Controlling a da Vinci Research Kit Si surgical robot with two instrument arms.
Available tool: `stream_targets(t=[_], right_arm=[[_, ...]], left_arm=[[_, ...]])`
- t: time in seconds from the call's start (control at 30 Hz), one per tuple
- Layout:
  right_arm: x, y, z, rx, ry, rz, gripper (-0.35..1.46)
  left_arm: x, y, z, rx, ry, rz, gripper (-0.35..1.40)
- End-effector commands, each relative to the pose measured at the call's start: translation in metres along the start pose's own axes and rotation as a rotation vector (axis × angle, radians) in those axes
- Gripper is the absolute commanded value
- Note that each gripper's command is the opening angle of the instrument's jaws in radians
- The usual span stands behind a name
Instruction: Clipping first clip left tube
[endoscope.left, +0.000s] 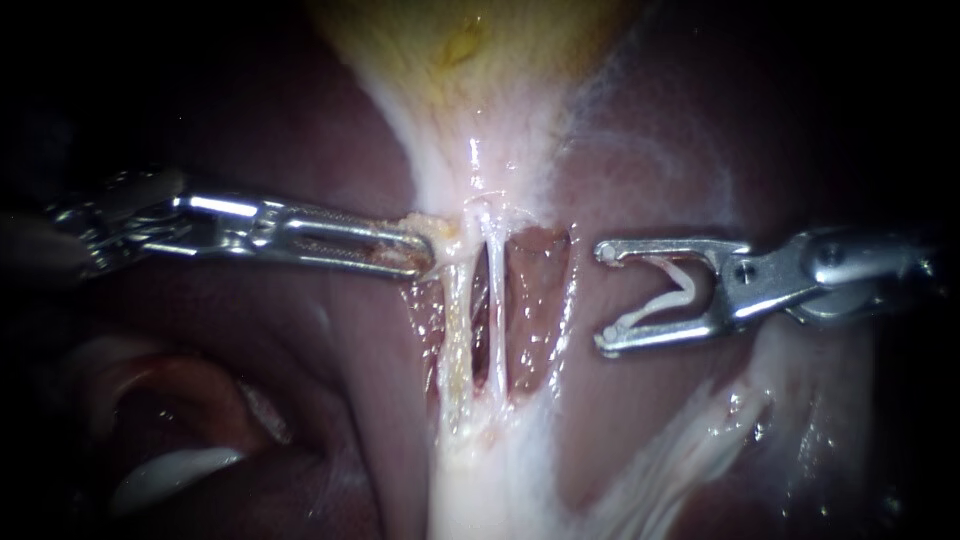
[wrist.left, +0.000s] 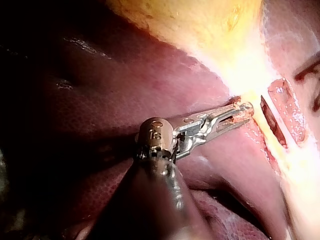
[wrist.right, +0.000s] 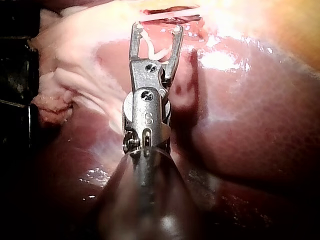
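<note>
Two thin tubes run down from the yellowish gallbladder: the yellow-tinged left tube and the thin white right tube. My left instrument is shut on the tissue at the top of the left tube, also seen in the left wrist view. My right instrument lies to the right of both tubes, apart from them. Its jaws stand wide apart and hold a white clip between them. In the right wrist view the right instrument points at the tubes with the clip inside.
Dark red liver surrounds the tubes, with open windows between and beside them. A band of white tissue fans out below the right instrument. A pale fold lies at the lower left.
</note>
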Motion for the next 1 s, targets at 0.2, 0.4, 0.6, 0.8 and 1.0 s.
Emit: stream_targets(t=[0.2, 0.4, 0.6, 0.8, 1.0], right_arm=[[0.0, 0.0, 0.0001, 0.0, 0.0, 0.0, 0.46], [0.0, 0.0, 0.0001, 0.0, 0.0, 0.0, 0.46], [0.0, -0.0001, 0.0001, 0.0, 0.0, 0.0, 0.46], [0.0001, -0.0001, 0.0001, 0.003, 0.001, 0.0, 0.46], [0.0002, -0.0002, 0.0002, 0.005, 0.002, 0.0, 0.46]], left_arm=[[-0.0002, -0.0001, -0.0007, 0.001, 0.0, -0.002, -0.35], [-0.0017, -0.0005, -0.0023, 0.014, -0.021, -0.012, -0.35], [-0.0036, -0.002, -0.0041, 0.035, -0.052, -0.026, -0.35], [-0.0046, -0.0028, -0.0052, 0.051, -0.078, -0.034, -0.35], [-0.0049, -0.0031, -0.0056, 0.056, -0.086, -0.036, -0.35]])
